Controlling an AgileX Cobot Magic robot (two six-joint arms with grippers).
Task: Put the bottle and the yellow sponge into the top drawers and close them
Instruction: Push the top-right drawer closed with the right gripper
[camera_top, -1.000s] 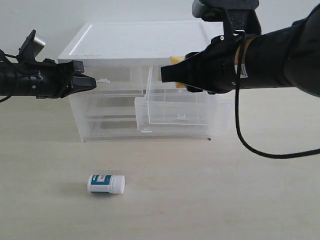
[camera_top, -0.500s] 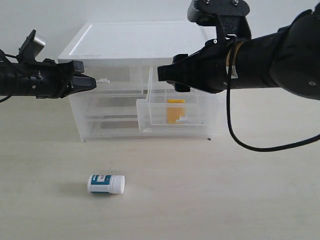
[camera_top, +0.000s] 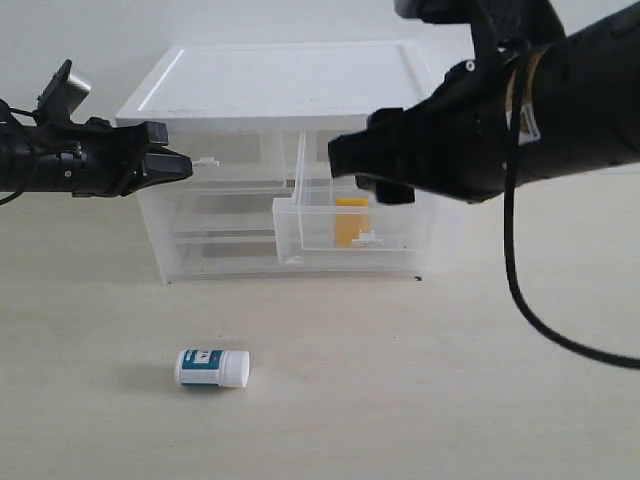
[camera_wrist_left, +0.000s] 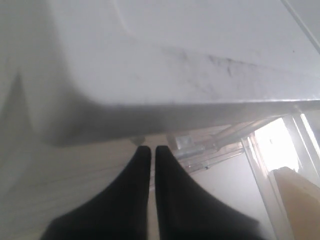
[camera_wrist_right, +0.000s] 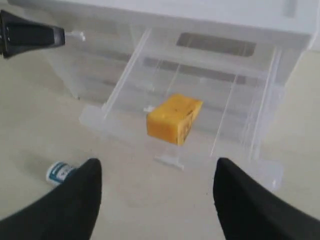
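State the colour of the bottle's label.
The bottle's label is teal-blue and white; exterior view shows it best.

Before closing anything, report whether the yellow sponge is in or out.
In: the yellow sponge lies inside the pulled-out top drawer, behind its clear front.

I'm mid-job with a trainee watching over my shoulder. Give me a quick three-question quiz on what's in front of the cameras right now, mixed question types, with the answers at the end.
1. True or false: the bottle stands upright inside a drawer.
2. Where is the sponge? A: on the unit's white top. B: inside the pulled-out drawer. C: in the closed left-hand drawer.
3. Fill in the blank: the left gripper has its jaws ____ (open or shut).

Key: 1 false, it lies on its side on the table; 2 B; 3 shut.
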